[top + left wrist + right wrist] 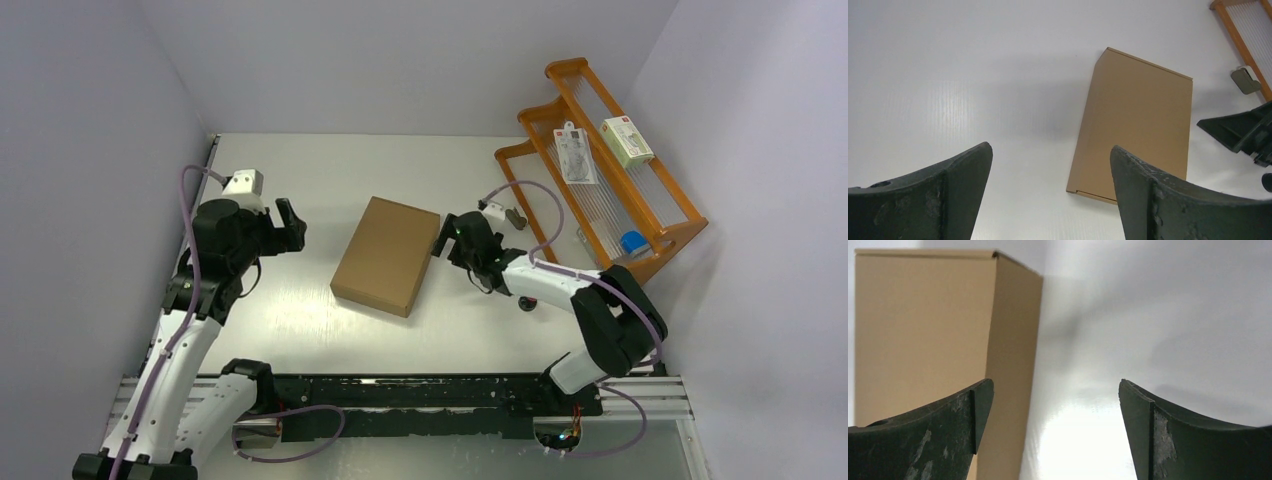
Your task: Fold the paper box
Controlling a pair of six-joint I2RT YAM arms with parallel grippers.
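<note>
The paper box (pixel 386 255) is a plain brown cardboard mailer, folded shut and lying flat in the middle of the white table. It also shows in the left wrist view (pixel 1138 120) and in the right wrist view (pixel 938 340). My left gripper (pixel 291 226) is open and empty, raised to the left of the box and apart from it; in its own view (pixel 1050 165) the jaws stand wide. My right gripper (pixel 441 237) is open and empty, right beside the box's right edge; in its own view (pixel 1055 405) the left finger overlaps the box's side.
An orange wooden rack (pixel 600 165) stands at the back right, holding a white-and-green carton (pixel 627 140), a blister pack (pixel 576 153) and a blue item (pixel 632 241). A small grey object (pixel 516 217) lies near the rack. Grey walls close in on the left, back and right.
</note>
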